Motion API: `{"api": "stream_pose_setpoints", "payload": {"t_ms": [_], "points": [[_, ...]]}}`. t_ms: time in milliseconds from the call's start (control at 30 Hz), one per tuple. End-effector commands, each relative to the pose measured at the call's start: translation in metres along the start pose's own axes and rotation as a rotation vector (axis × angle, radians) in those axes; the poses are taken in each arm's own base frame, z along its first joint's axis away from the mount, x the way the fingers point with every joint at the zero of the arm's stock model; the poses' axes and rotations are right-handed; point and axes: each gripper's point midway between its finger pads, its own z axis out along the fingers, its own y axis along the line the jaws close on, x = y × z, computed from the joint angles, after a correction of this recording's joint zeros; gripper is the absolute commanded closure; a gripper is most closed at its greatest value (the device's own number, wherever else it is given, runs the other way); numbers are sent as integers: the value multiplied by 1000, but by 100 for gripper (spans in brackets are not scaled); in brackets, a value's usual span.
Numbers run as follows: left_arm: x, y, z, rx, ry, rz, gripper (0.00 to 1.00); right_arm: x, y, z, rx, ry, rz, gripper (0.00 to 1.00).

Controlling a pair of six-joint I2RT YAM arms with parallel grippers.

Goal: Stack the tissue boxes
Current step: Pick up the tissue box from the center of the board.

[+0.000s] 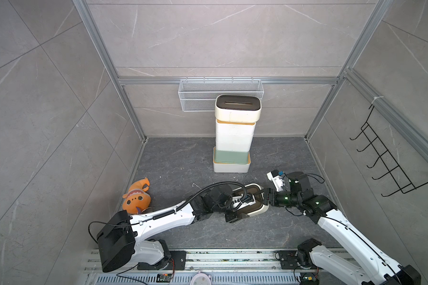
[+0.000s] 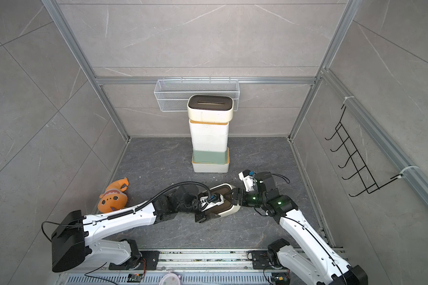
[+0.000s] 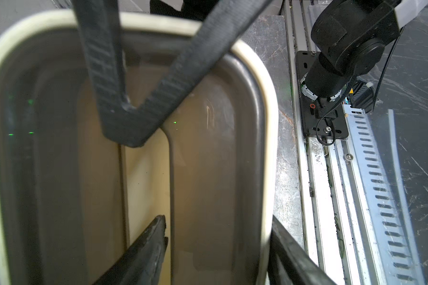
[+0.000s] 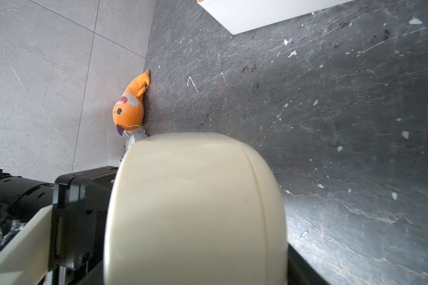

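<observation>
Several tissue boxes stand stacked point(image 1: 232, 138) point(image 2: 209, 138) at the back wall, a cream one with a dark brown lid point(image 1: 237, 108) on top. Another cream box with a brown slotted lid point(image 1: 260, 209) point(image 2: 232, 209) point(image 3: 208, 172) point(image 4: 195, 197) is held above the floor between both arms. My left gripper point(image 1: 240, 211) point(image 3: 218, 222) straddles its long side wall: one finger is in the slot, a little off the slot's edge, and the other is outside the rim. My right gripper point(image 1: 263, 196) point(image 2: 234, 195) clamps the box's end, one finger point(image 3: 124, 118) on the lid at the slot's end.
An orange plush toy point(image 1: 137, 197) point(image 4: 130, 108) lies by the left wall, with a small round clock point(image 4: 134, 140) beside it. A white wire basket point(image 1: 198, 98) hangs behind the stack. A black hook rack point(image 1: 386, 160) is on the right wall. The mounting rail point(image 1: 208, 256) runs along the front.
</observation>
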Motion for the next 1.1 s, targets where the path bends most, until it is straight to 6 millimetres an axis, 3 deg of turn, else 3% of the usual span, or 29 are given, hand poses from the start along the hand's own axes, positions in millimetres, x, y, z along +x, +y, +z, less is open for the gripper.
{"api": "stream_pose_setpoints", "payload": {"t_ms": [0, 167, 200, 233, 433, 600, 833, 967, 1067], "points": [[-27, 13, -4, -49, -59, -6, 34, 0, 12, -4, -27, 7, -42, 54], [-46, 19, -18, -82, -83, -35, 24, -2, 8, -3, -9, -7, -38, 55], [-53, 21, -24, -89, -98, -45, 5, -4, 8, -3, -12, -14, -37, 55], [-59, 22, -29, -98, -112, -54, 0, -4, 9, -3, -13, -19, -38, 55], [-101, 39, -81, -229, -226, -134, 0, -14, 9, -12, 24, -73, -45, 55], [-128, 54, -137, -365, -343, -239, 0, -26, 14, -24, 45, -139, -48, 56], [-102, 69, -200, -581, -327, -342, 0, -53, 42, -53, 21, -268, -52, 56], [-70, 72, -230, -704, -357, -368, 0, -80, 73, -77, -39, -379, -59, 56], [-49, 67, -239, -733, -368, -350, 0, -104, 103, -95, -107, -445, -68, 56]]}}
